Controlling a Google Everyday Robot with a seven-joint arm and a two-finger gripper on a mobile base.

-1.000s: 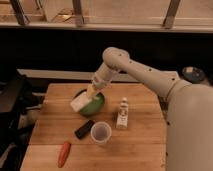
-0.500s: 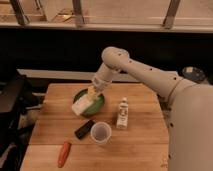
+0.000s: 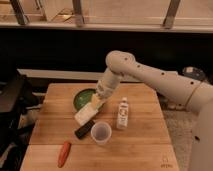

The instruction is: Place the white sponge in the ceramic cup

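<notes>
Progress: my end effector [image 3: 96,102] has the small flat off-white rectangular sponge [image 3: 85,114] clamped by its upper end; the sponge is off the bench and hangs tilted, its lower corner pointing down toward the front left; I judge the pick-up done and the carry under way.

Remaining: bringing the sponge over the small pale whitish-grey round ceramic cup [image 3: 101,132] without a handle, lowering it into the mouth, and letting go; none of that is done; the cup looks empty as far as I can tell.

Sponge position: in the air over the near rim of the green round bowl [image 3: 84,97], up and to the left of the cup, near it but not above its opening.

Arm pose: my white arm reaches in from the right, bends at a rounded elbow above the bench, and the forearm slopes down and leftward to the wrist just over the bowl.

Neighbours: a dark stubby block [image 3: 84,129] lies just beside the cup on its left; an upright white labelled bottle [image 3: 122,114] stands to its right; an orange carrot-like thing [image 3: 64,153] lies near the front left of the wooden bench [image 3: 140,145].

Next move, as I judge it: a short shift right and forward, then a descent; the sponge looks about as wide as the cup, so it may catch on the rim.
</notes>
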